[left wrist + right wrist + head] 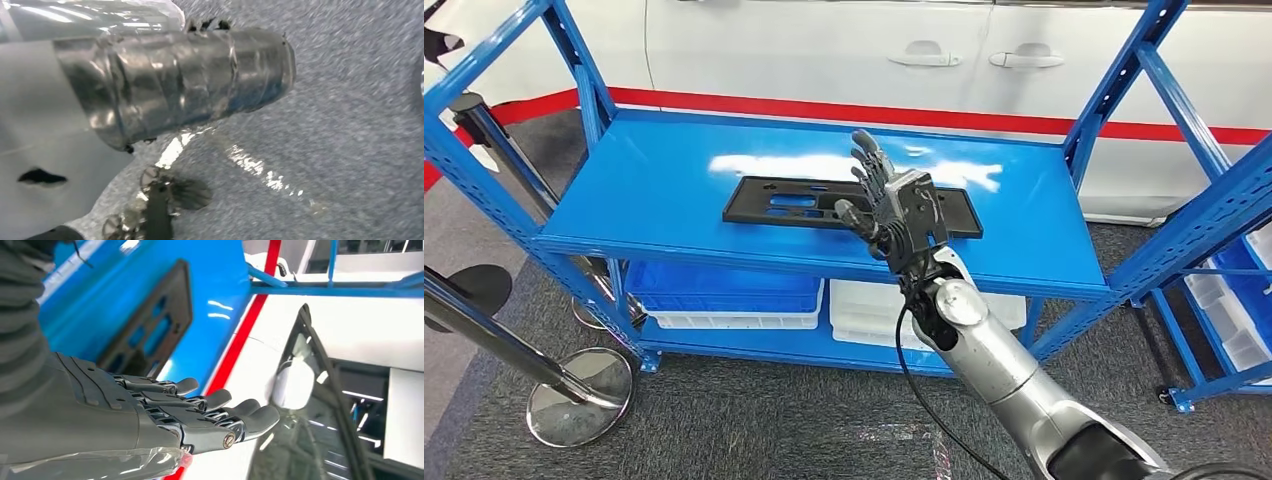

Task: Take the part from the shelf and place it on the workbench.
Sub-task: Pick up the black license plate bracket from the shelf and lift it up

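Flat black plastic part (824, 205), rectangular with cut-out slots, lies on glossy blue metal shelf (644, 190). Right hand (889, 205) above it, dark fingers (215, 402) straight, slightly apart, holding nothing. Left hand's fingers: can't tell.

White car (844, 50) behind; white bins (734, 318) below; stanchion base (579, 397).

The part (844, 207) lay flat on the top shelf (654, 190) of the rack, about midway along it and nearer its front edge. The right hand (886, 200) hung above the part's right portion, fingers spread, holding nothing. Two bins (724, 295) sat side by side on the lower shelf. A car (844, 50) stood behind the rack. A stanchion base (579, 395) rested on the floor to the left in front.
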`<state>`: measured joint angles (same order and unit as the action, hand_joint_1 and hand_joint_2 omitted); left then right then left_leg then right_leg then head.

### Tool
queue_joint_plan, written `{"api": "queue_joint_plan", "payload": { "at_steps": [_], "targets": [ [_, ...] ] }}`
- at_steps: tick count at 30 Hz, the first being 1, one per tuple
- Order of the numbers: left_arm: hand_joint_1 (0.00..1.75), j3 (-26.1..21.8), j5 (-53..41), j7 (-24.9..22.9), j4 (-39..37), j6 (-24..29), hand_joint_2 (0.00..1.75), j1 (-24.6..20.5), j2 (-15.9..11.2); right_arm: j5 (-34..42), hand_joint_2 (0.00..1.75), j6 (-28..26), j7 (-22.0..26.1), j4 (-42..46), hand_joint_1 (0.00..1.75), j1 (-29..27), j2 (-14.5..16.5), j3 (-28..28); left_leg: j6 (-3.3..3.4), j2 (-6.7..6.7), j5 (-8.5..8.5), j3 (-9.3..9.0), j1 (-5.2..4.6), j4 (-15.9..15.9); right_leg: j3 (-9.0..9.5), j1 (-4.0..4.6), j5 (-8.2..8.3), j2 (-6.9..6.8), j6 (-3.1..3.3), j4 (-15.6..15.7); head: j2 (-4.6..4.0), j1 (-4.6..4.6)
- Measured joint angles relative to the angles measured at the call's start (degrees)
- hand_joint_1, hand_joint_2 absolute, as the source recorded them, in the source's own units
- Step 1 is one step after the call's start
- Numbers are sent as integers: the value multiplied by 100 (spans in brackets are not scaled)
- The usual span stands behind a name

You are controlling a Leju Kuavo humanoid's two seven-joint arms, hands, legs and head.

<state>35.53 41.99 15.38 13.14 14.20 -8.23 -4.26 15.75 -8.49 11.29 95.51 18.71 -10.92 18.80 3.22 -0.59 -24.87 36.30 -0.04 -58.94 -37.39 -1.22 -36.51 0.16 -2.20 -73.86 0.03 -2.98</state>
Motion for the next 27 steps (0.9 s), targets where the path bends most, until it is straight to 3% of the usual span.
{"api": "queue_joint_plan", "payload": {
  "at_steps": [1,2,4,5,6,8,11,14,16,17,18,20,22,25,27],
  "targets": [
    [0,21,-14,-23,0,-3,0,-7,0,-130,175,-44,-42,-25,0,68,13,65,9,-16,-41,-56,-16,0,-141,8,106,0,15,-103,0,-1],
    [0,36,-29,-47,0,-5,0,-10,2,-280,175,-98,-86,-56,0,152,27,133,11,-32,-83,-120,-34,-2,-180,16,330,0,41,18,0,-1],
    [0,56,-60,-98,0,-6,0,-20,11,-572,175,-194,-161,-125,0,375,57,263,4,-47,-163,-232,-61,-3,-26,50,896,2,129,693,-1,3],
    [0,72,-78,-120,-1,-6,0,-43,22,-726,175,-256,-196,-168,0,498,76,324,-6,-54,-192,-261,-76,-11,73,76,1079,5,176,1007,-1,18],
    [0,91,-97,-144,-1,-5,0,-68,32,-908,175,-334,-241,-222,0,616,97,390,-26,-59,-207,-260,-76,-14,154,99,1147,5,216,1241,-1,25],
    [0,124,-137,-194,-1,-1,0,-112,46,-1367,175,-545,-355,-358,0,815,140,516,-78,-67,-199,-230,-68,-4,216,128,1111,9,249,1421,0,35],
    [0,135,-192,-253,0,14,0,-127,56,-2040,175,-794,-506,-572,0,1042,208,653,-182,-51,-299,-131,-66,-145,299,54,1116,-6,274,1568,0,33],
    [0,164,-223,-320,0,2,0,-151,72,-2671,175,-985,-652,-880,0,1252,260,785,-310,-25,-664,379,3,-1082,365,20,1104,-35,308,1614,-1,41],
    [0,203,-231,-358,0,-2,0,-151,73,-3078,175,-1067,-750,-1117,0,1319,291,891,-368,-8,-687,676,56,-1504,388,5,1077,-35,304,1608,-1,41],
    [0,215,-232,-367,0,-3,0,-151,74,-3258,175,-1088,-795,-1223,0,1332,304,940,-390,3,-544,676,76,-1411,407,-7,1058,-32,290,1603,-1,41],
    [0,217,-232,-373,0,-3,0,-153,75,-3434,175,-1110,-838,-1321,0,1343,316,985,-408,13,-323,566,94,-1116,433,-22,1033,-29,270,1594,-1,41],
    [0,220,-232,-391,0,-4,0,-162,78,-3809,175,-1177,-920,-1511,0,1376,335,1080,-420,22,36,226,107,-348,473,-32,972,-22,210,1566,-1,48],
    [0,225,-231,-417,0,-3,0,-178,80,-4116,175,-1242,-981,-1688,0,1404,350,1182,-372,15,101,47,87,13,476,-12,943,-11,149,1555,-1,52],
    [0,228,-229,-441,0,1,0,-182,83,-4325,175,-1270,-1031,-1885,0,1385,371,1285,-254,9,75,13,81,58,489,-6,921,-12,67,1577,-1,49],
    [0,229,-228,-448,0,3,0,-184,87,-4341,175,-1232,-1037,-1995,0,1363,388,1327,-183,13,81,-36,102,111,372,-13,747,-16,30,1305,-1,44]
  ]
}}
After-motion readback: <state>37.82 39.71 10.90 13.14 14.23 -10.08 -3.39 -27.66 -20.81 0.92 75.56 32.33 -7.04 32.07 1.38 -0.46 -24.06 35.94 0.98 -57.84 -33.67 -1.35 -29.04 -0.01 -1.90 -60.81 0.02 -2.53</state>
